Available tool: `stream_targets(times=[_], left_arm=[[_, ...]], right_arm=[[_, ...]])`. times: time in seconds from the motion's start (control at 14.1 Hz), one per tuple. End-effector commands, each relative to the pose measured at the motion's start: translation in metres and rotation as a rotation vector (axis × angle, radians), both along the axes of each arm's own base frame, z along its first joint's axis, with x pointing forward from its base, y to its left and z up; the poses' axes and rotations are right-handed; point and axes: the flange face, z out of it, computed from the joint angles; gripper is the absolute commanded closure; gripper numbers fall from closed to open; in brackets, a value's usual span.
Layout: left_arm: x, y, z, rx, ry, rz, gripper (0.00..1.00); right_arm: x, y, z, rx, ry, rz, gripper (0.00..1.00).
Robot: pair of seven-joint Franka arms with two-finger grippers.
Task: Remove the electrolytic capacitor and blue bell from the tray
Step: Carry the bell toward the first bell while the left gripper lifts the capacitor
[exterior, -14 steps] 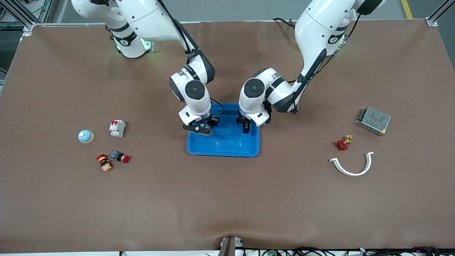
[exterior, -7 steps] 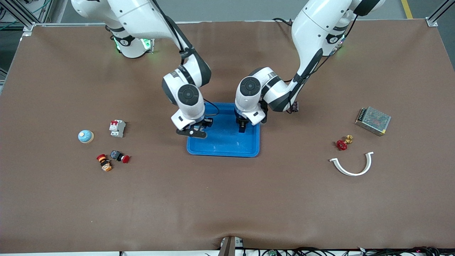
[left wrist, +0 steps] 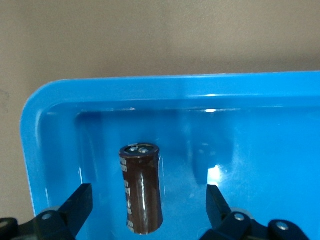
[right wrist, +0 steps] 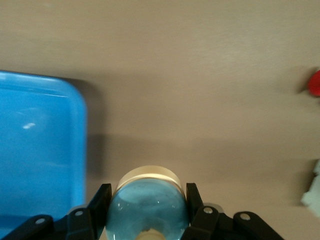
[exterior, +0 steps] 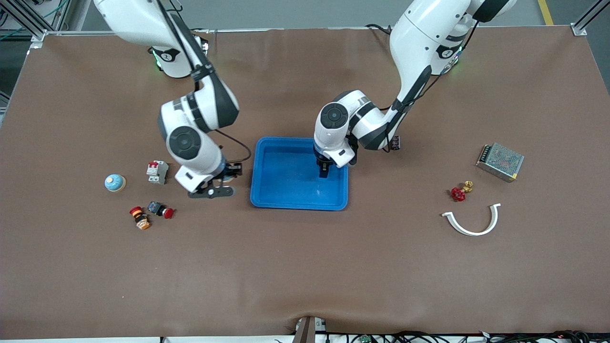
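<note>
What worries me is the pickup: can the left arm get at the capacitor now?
Probably yes: the left tool hangs open over the tray, a finger on either side of the capacitor, nothing between.

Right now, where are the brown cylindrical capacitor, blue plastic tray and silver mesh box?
brown cylindrical capacitor point(left wrist: 142, 192): left wrist view, side wall.
blue plastic tray point(exterior: 286, 178): front view, bare floor.
silver mesh box point(exterior: 500, 161): front view, top face.

a brown mat covers the table point(exterior: 305, 267); grey floor point(exterior: 305, 12) and metal frame posts point(exterior: 28, 21) show past its top edge.
</note>
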Motion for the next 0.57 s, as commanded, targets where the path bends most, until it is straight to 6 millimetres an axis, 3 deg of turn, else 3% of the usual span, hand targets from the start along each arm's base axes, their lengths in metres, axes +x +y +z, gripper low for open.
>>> stream_targets(times=[0.0,0.43,0.5], left_arm=[[0.001,-0.002,-0.005,0.019,-0.005,0.007,0.00],[0.006,0.003,-0.003,0.023,-0.005,0.017,0.00],[0.006,0.003,-0.002,0.024,-0.005,0.017,0.13]], right_arm=[[-0.003,-0.024,0.002,0.008,0.008,0.052,0.53],[-0.002,-0.084,-0.025,0.034,-0.021,0.118,0.53],[-0.005,-0.094,-0.033,0.041,-0.040,0.142,0.53]])
